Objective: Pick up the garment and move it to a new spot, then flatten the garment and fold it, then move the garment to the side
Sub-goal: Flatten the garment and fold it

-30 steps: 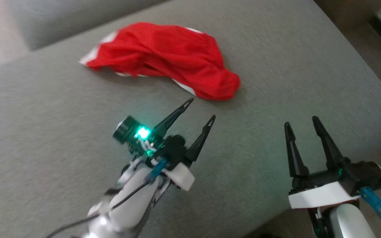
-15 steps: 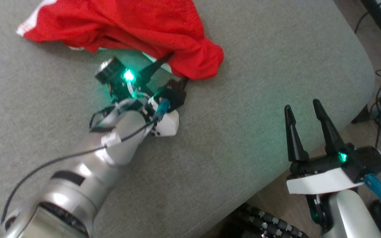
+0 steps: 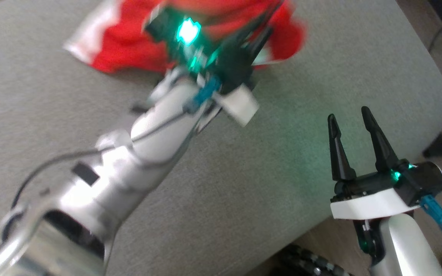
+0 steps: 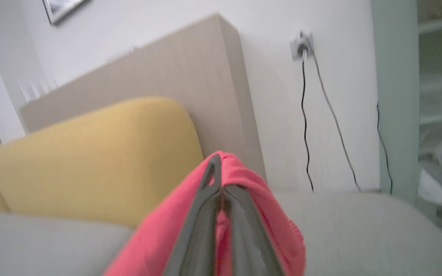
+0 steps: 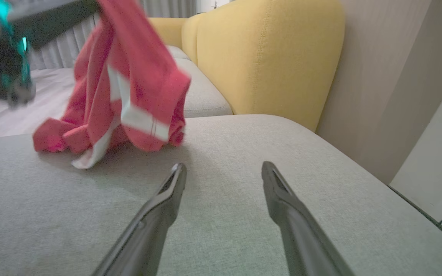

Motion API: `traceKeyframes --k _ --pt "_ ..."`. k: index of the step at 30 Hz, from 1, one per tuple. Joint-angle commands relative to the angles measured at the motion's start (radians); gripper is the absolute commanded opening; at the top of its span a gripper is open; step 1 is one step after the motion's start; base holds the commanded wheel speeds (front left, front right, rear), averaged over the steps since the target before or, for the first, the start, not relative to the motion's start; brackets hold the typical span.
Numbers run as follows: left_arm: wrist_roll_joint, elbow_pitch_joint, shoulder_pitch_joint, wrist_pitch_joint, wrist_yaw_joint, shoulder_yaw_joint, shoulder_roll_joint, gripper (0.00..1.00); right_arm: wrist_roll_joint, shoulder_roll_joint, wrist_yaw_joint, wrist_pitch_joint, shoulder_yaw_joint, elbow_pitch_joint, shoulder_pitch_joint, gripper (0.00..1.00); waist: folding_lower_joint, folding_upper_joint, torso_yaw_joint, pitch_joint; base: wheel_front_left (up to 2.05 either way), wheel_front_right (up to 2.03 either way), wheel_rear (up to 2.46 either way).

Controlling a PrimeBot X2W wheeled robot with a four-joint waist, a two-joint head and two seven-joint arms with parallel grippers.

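My left claw [image 3: 261,27] is pinched tight on the red and white garment [image 5: 136,76], up at 12 o'clock in the head view. One end hangs high from the claw, and the bottom end touches the grey sofa seat [image 3: 282,172]. My right claw [image 3: 349,115] sits at 4 o'clock, wide open, holding nothing, near the seat's edge.

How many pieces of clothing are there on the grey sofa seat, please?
1. The red garment with white stripes hangs from the shut left gripper, its lower end resting on the grey seat. Anything beneath its folds would be hidden.
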Motion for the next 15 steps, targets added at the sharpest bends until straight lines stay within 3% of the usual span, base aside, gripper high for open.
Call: traceKeyframes --k 1,4,7,11,15 --pt "-0.012 -0.055 -0.075 -0.009 0.01 0.036 0.0 0.0 -0.008 -0.006 0.007 -0.002 0.018 -0.027 0.007 1.0 0.0001 0.0 0.042 -0.045 0.0 0.0 0.0" --pt "-0.075 -0.161 -0.119 -0.009 0.013 0.105 0.0 0.0 -0.025 -0.006 0.007 -0.002 0.015 -0.028 0.018 1.0 0.0001 0.0 0.094 -0.087 0.0 0.0 0.0" --pt "-0.15 -0.199 -0.087 -0.009 -0.022 0.207 0.01 0.0 -0.04 -0.006 0.007 -0.002 0.008 -0.03 0.026 1.0 0.0001 0.0 0.155 -0.126 0.0 0.0 0.0" --pt "-0.254 -0.166 0.086 -0.009 -0.056 0.307 0.094 0.0 -0.06 -0.006 0.007 -0.002 -0.007 -0.042 0.046 1.0 0.0001 0.0 0.231 -0.162 0.0 0.0 0.0" --pt "-0.318 -0.142 0.322 -0.009 -0.053 0.407 0.183 0.0 -0.075 -0.006 0.007 -0.002 -0.031 -0.056 0.062 1.0 0.0001 0.0 0.28 -0.167 0.0 0.0 0.0"
